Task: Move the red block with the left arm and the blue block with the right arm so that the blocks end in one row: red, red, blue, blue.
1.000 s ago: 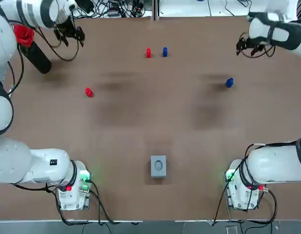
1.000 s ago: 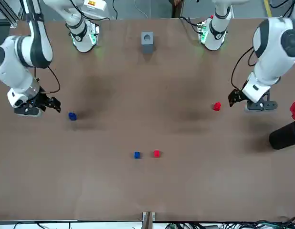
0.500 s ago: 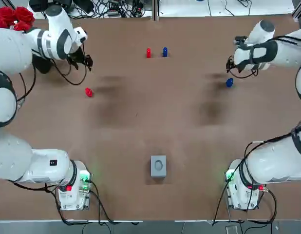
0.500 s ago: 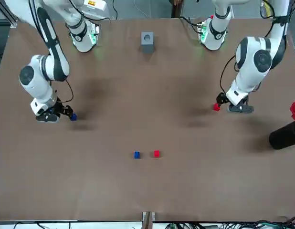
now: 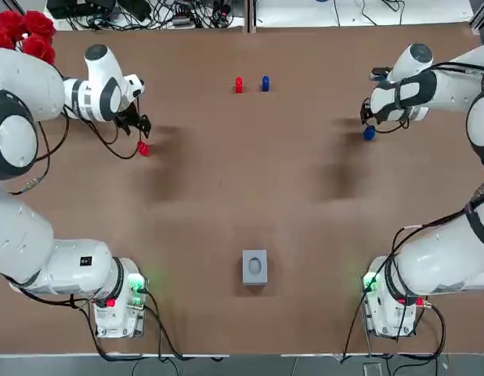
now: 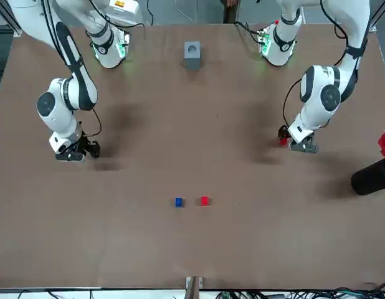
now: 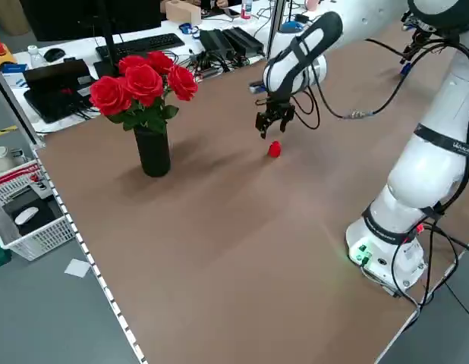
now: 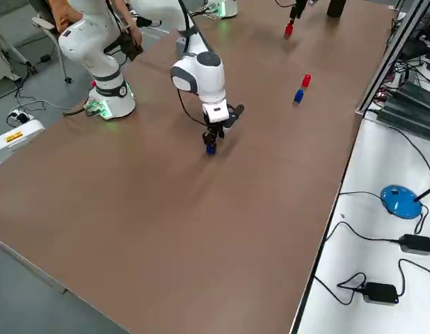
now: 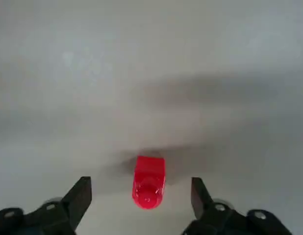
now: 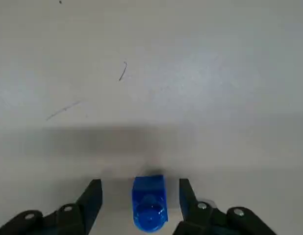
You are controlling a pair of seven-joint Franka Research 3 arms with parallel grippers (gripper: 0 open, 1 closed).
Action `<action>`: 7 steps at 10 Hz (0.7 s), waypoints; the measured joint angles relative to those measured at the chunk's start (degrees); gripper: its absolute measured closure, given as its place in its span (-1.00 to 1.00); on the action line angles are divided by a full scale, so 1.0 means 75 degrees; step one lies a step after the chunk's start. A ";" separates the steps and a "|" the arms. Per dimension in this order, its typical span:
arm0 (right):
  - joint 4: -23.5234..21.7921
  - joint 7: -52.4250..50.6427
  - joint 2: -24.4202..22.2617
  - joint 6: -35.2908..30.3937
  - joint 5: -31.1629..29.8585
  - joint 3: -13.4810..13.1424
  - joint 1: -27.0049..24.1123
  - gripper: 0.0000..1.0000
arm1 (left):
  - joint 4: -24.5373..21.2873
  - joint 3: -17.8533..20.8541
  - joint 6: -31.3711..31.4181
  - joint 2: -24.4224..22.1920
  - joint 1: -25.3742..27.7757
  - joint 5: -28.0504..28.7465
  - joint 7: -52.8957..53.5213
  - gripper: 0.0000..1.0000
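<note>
Brown surface, roses upper left, cables along top.
Spread left end effector over red block, spread right end effector over blue block.

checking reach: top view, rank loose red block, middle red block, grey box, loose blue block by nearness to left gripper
1. loose red block, by the left gripper
2. middle red block, far centre
3. grey box, near side
4. loose blue block, right side

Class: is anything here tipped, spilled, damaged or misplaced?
Nothing stands out. The red block lies under the open left tool, the blue block under the open right tool; the vase stands upright.
</note>
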 joint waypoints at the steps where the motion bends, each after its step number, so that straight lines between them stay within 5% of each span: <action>1: -0.0093 -0.0050 0.0001 0.0102 0.0000 -0.0005 -0.0001 -0.37 | -0.0142 0.0001 0.0102 0.0007 -0.0001 0.0000 0.0006 -0.67; 6: -0.0263 -0.0113 0.0003 0.0363 0.0000 -0.0027 -0.0003 -0.01 | -0.0442 0.0002 0.0227 0.0007 -0.0001 0.0000 0.0074 -0.25; 7: -0.0274 -0.0115 0.0003 0.0363 0.0000 -0.0033 -0.0004 0.07 | -0.0440 0.0002 0.0260 0.0007 -0.0001 0.0000 0.0091 0.04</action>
